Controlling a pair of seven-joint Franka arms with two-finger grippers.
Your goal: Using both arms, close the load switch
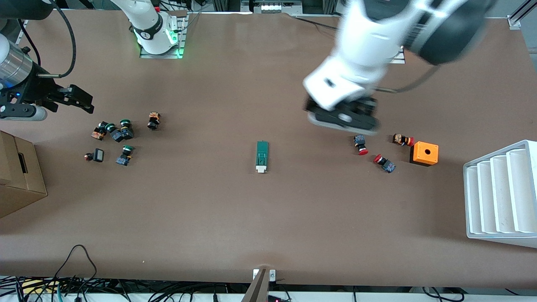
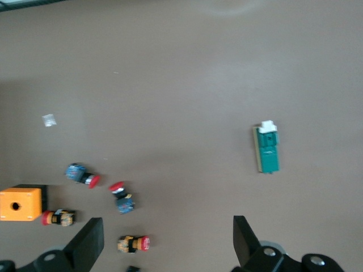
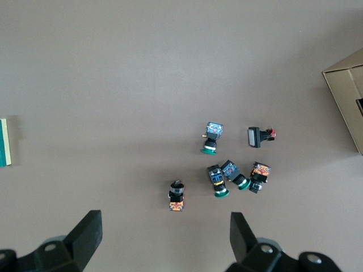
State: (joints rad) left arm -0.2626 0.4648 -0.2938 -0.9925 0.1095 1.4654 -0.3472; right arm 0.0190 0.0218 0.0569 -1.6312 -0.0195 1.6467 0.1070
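Grippers both spread wide, nothing held. We see the left gripper (image 1: 342,115) up in the air at upper right of centre in the front view, over bare table beside the red-capped push-buttons (image 1: 361,144) and the orange box (image 1: 424,153). The right gripper (image 1: 77,100) hangs at the frame's upper left edge, above the green-capped push-buttons (image 1: 119,132). We find the load switch (image 1: 262,156) flat at mid-frame between the two clusters, white sliding piece (image 1: 261,169) lowermost, well apart from both grippers.

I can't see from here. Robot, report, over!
Left gripper open over red buttons. Right gripper open above green buttons. Load switch untouched, mid-table, nothing blocking.
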